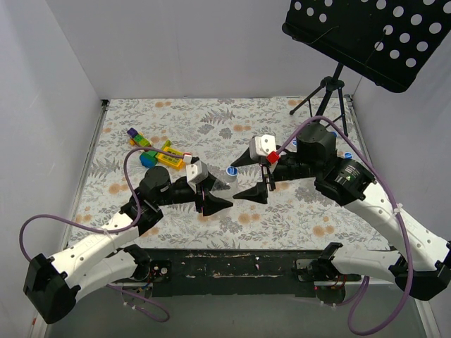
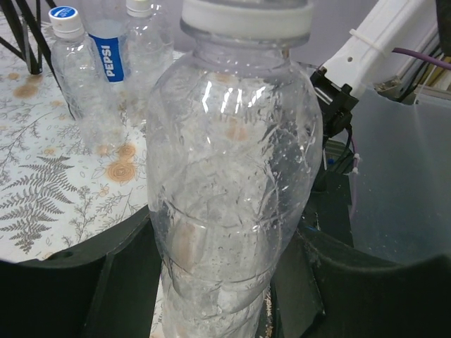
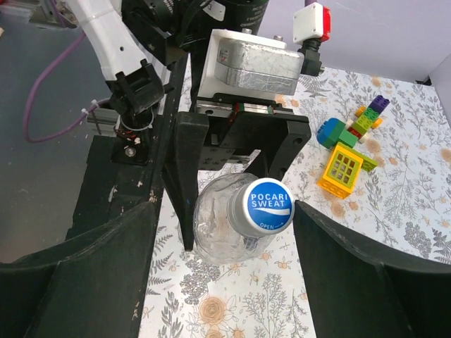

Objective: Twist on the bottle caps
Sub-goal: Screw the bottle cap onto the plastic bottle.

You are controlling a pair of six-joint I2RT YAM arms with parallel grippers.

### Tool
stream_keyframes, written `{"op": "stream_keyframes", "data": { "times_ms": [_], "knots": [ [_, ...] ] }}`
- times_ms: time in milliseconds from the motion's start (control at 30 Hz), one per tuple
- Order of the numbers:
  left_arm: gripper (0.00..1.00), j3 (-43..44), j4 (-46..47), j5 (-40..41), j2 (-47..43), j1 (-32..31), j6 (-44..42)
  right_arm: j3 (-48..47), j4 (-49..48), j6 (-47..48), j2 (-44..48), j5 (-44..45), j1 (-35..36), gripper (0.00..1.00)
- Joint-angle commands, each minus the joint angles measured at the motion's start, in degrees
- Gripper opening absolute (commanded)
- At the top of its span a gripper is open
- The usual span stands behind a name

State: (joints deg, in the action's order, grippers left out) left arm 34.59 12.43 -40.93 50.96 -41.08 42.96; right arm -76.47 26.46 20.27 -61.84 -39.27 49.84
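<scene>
1. Clock read from above, centred on the held bottle (image 2: 232,176), 12 at the back wall
2. 8 o'clock blocked: left gripper (image 1: 220,191) clamps the body, arm trailing behind
3. 3 o'clock: right gripper (image 1: 237,182) spread wide, a finger on either side of the cap (image 3: 266,204), a gap on one side only
4. 10 o'clock: toy blocks (image 1: 156,151), near
5. Past the right arm: standing bottles (image 2: 106,56) bunched by the tripod legs (image 1: 325,91)
6. 11 to 1 o'clock: open passage over the floral cloth (image 1: 211,120)
</scene>
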Motion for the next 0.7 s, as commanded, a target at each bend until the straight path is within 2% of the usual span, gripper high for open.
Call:
{"op": "stream_keyframes", "data": {
  "times_ms": [0, 133, 400, 500, 667],
  "knots": [
    [0.22, 0.0, 2.0, 8.2, -2.0, 1.4, 2.8, 0.8, -2.2, -2.6, 1.5, -2.0, 0.0, 0.84],
    [0.2, 0.0, 1.6, 14.1, -2.6, 2.9, 4.6, 2.0, -2.7, -4.1, 3.3, -3.3, 0.0, 0.84],
    [0.17, -0.3, 1.5, 17.3, -3.3, 3.8, 4.8, 4.0, -5.0, -6.8, 5.5, -5.7, 0.0, 0.81],
    [0.17, -0.2, 1.5, 14.3, -3.1, 3.8, 3.6, 4.0, -5.1, -6.2, 5.9, -3.3, 0.0, 0.8],
    [0.18, -0.3, 2.8, 3.3, -3.0, 3.8, 1.3, 2.4, -5.5, -5.8, 5.3, 3.2, -0.9, 0.84]
  ]
}}
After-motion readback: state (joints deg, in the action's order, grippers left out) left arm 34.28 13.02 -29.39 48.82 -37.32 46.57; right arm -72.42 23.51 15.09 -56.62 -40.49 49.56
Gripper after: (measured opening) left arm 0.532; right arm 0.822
